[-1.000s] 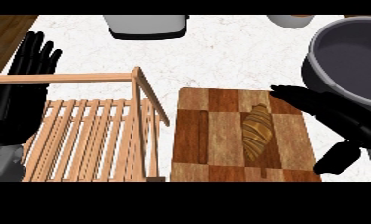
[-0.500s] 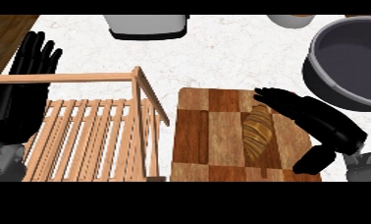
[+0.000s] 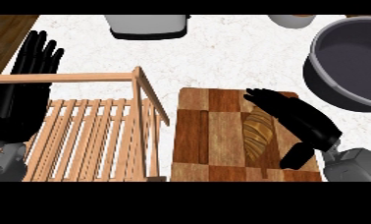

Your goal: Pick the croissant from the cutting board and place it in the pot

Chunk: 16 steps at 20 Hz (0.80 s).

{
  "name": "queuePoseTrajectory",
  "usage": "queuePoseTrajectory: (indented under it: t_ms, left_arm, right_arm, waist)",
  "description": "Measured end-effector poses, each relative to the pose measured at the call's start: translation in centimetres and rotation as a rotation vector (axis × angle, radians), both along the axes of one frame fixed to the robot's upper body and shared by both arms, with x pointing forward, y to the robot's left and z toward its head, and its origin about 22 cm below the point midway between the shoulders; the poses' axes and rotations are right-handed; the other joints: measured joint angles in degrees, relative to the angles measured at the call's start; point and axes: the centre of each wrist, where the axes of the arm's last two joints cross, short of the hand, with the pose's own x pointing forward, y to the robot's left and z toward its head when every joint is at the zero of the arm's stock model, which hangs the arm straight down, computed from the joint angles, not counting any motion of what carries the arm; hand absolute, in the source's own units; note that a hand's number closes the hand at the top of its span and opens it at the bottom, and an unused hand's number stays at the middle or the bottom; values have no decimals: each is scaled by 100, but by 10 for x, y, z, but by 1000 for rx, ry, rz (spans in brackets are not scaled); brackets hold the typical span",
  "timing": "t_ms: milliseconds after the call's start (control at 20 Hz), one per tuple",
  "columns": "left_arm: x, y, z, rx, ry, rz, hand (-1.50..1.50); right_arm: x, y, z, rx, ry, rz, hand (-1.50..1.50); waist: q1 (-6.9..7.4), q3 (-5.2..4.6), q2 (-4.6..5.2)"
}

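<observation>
Fingers of the right hand (image 3: 297,120) were straight, spread just over the croissant (image 3: 256,136) on the cutting board (image 3: 210,134); pot (image 3: 340,66) far right; left hand (image 3: 29,78) rested open, far left.

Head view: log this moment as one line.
right robot hand: open, over croissant | croissant: on cutting board | pot: no croissant | left robot hand: resting
</observation>
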Motion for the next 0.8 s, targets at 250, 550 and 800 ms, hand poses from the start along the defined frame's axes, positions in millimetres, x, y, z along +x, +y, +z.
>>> queuePoseTrajectory:
  t_ms: [250, 550, 800]
  left_arm:
    - [1, -1, 0, 2, 4, 0, 0]
    - [3, -1, 0, -12, -4, 0, 0]
    - [3, -2, 2, -13, -11, -2, 0]
  right_arm:
    - [3, 13, -22, -2, 3, 8, -150]
    - [12, 23, -34, 7, 8, 35, 150]
    - [15, 33, -41, -8, -37, 147, 150]
  waist:
    - [18, -7, 4]
    - [17, -24, -20]
    - [22, -62, -21]
